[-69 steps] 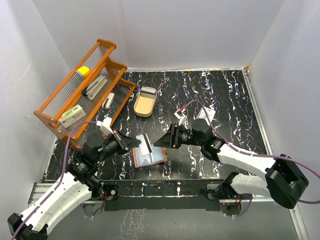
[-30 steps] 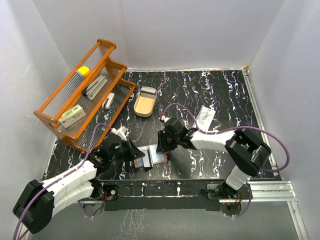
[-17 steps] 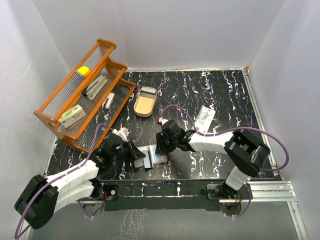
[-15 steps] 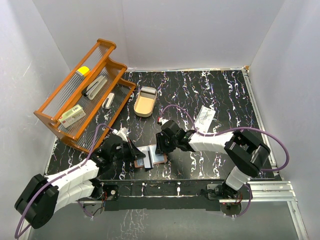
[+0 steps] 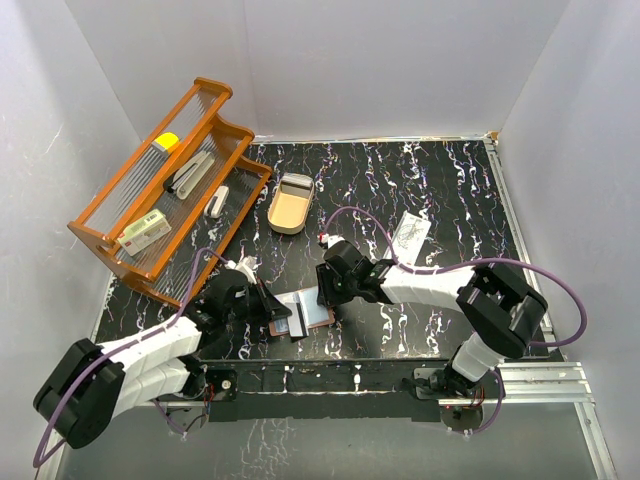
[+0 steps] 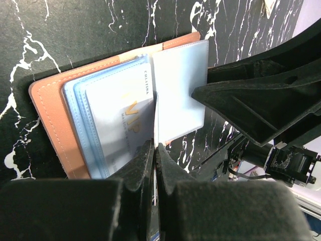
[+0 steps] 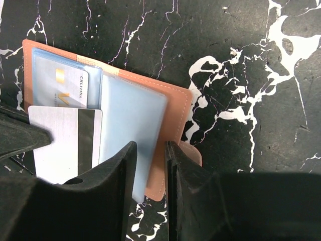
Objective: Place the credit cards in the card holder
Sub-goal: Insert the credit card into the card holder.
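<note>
The card holder [image 7: 173, 115] lies open and flat on the black marbled table [image 7: 251, 60], near the front edge, between my two grippers. It is reddish-brown stitched leather with glossy, pale clear pockets [image 7: 133, 125] layered inside. One pocket already shows a white credit card with gold lettering [image 6: 125, 120].

My left gripper [image 6: 154, 148] is clamped tight on a second credit card [image 7: 60, 145], thin and stiff, silvery with a dark magnetic stripe. I hold it on edge, so my own wrist camera sees little more than a pale line. The holder lies straight ahead of these fingers. The card's leading edge meets it near the fold, where the stacked pockets give way to the single clear sleeve.

My right gripper [image 7: 149, 145] comes in from the opposite side, its jaws a narrow gap apart over the holder's leather edge. Whether its tips press the holder down I cannot tell.

The left arm carries the insertion. I judge the card must tilt flatter to slip under a pocket lip.
</note>
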Robot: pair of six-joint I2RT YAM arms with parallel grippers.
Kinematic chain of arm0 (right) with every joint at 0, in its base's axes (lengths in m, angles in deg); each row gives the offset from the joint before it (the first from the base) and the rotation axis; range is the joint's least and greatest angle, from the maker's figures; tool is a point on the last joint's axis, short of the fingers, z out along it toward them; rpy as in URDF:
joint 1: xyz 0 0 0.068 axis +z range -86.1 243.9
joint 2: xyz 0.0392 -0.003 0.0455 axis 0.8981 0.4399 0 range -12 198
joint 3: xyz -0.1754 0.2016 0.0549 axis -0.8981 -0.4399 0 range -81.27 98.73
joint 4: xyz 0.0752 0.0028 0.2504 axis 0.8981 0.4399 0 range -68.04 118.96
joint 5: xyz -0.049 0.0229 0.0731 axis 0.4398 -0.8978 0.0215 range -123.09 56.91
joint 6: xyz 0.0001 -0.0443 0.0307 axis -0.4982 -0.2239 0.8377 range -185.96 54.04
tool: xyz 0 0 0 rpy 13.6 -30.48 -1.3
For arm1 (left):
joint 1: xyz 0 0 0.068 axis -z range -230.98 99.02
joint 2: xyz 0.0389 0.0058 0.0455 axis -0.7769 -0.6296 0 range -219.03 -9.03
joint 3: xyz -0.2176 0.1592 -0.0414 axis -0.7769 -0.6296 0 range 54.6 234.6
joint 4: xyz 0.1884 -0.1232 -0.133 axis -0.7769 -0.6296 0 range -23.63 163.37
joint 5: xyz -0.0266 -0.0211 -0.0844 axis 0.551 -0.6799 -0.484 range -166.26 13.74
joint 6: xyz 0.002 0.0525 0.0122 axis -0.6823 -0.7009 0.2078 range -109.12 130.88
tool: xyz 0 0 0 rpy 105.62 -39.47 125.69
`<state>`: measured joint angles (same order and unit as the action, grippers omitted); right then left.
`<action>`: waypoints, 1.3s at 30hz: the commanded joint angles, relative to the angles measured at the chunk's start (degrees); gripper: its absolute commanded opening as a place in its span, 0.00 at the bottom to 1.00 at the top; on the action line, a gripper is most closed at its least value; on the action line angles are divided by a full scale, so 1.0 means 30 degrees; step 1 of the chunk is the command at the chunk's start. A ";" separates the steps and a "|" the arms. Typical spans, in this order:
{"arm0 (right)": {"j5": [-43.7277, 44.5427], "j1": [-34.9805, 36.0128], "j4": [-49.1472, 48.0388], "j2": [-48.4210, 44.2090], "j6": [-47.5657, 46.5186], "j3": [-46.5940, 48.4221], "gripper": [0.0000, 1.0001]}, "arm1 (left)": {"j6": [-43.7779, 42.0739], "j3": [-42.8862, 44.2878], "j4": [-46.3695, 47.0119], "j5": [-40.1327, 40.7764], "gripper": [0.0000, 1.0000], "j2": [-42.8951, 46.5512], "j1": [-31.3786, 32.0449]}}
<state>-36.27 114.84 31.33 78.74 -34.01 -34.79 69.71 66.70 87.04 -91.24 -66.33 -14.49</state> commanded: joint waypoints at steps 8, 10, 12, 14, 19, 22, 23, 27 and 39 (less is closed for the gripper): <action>0.0617 0.0238 -0.0868 0.0198 -0.0073 -0.0329 0.23 | -0.0458 0.0491 0.0357 0.0662 0.00 -0.0988 -0.0035; 0.0738 0.0302 -0.0866 0.0221 -0.0075 -0.0411 0.22 | -0.0528 0.0586 0.0379 0.0730 0.00 -0.1041 -0.0034; 0.0859 0.0360 -0.0866 0.0212 -0.0072 -0.0510 0.20 | -0.0636 0.0716 0.0283 0.0853 0.00 -0.1097 -0.0034; 0.0970 0.0407 -0.0866 0.0195 -0.0072 -0.0590 0.18 | -0.0756 0.0825 0.0149 0.1025 0.00 -0.1201 -0.0034; 0.1080 0.0474 -0.0866 0.0147 -0.0072 -0.0769 0.15 | -0.0961 0.1071 -0.0587 0.1958 0.00 -0.1238 -0.0034; 0.1088 0.0515 -0.0895 0.0102 -0.0046 -0.0841 0.14 | -0.1175 0.1210 -0.0900 0.2400 0.00 -0.1304 -0.0034; 0.1089 0.0515 -0.0921 0.0057 -0.0028 -0.0866 0.14 | -0.1217 0.1244 -0.0833 0.2447 0.00 -0.1362 -0.0034; 0.1056 0.0555 -0.1032 0.0017 0.0012 -0.0975 0.13 | -0.1348 0.1354 -0.0457 0.2273 0.00 -0.1953 -0.0034; 0.0979 0.0665 -0.1186 -0.0178 0.0148 -0.1196 0.13 | -0.2080 0.1872 -0.0272 0.2788 0.00 -0.3425 -0.0035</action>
<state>-33.23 116.00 28.36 78.45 -34.10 -37.00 65.90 70.90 87.61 -86.28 -74.98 -14.49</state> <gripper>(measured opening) 0.130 0.009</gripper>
